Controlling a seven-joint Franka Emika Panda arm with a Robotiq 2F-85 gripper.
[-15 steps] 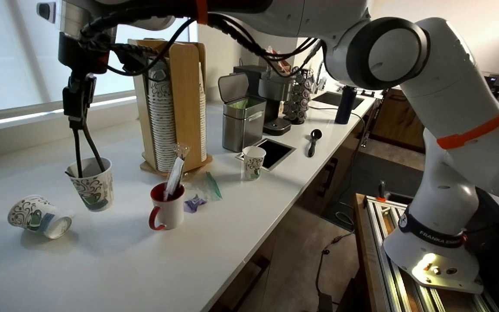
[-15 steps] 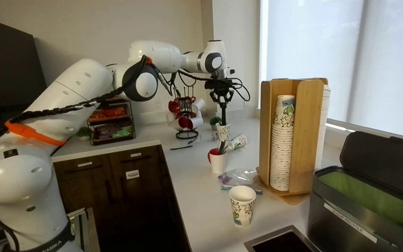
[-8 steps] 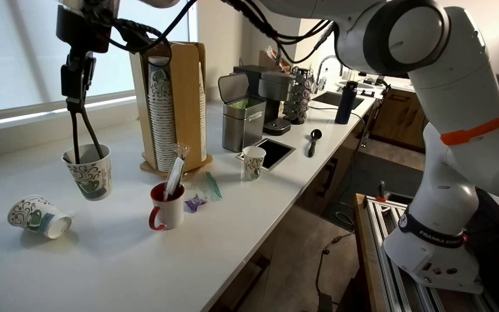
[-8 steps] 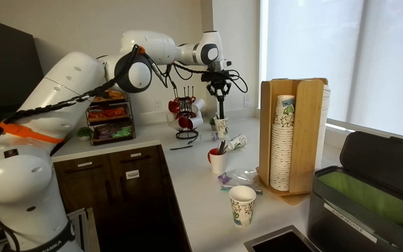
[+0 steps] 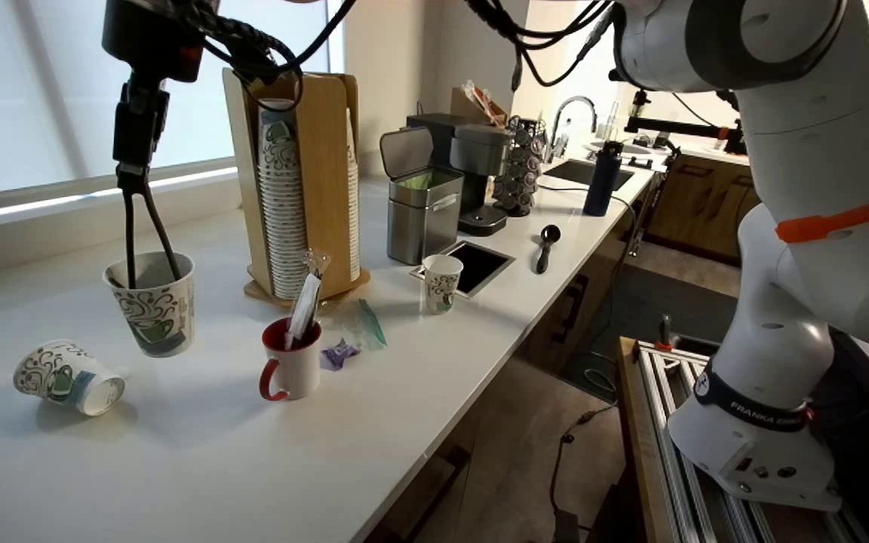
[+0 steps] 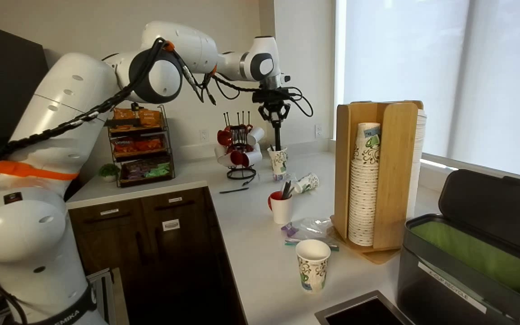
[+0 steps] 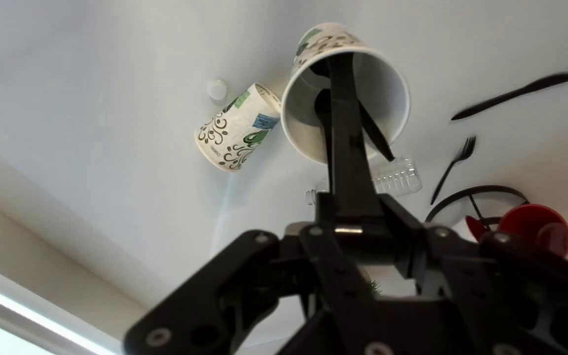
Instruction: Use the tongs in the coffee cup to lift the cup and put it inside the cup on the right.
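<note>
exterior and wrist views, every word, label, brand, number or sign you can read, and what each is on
"K-CUP RECYCLE": white label on the bin
"FRANKA EMIKA": dark band on the robot base, pieced together from both exterior views
Too small or blurred: cabinet labels, the print on the snack bags and on the tipped cup
No number can be read

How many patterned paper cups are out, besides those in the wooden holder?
3: the coffee cup with the tongs inside, a tipped cup lying nearby, and an upright cup near the square opening. Others may be hidden.
</note>
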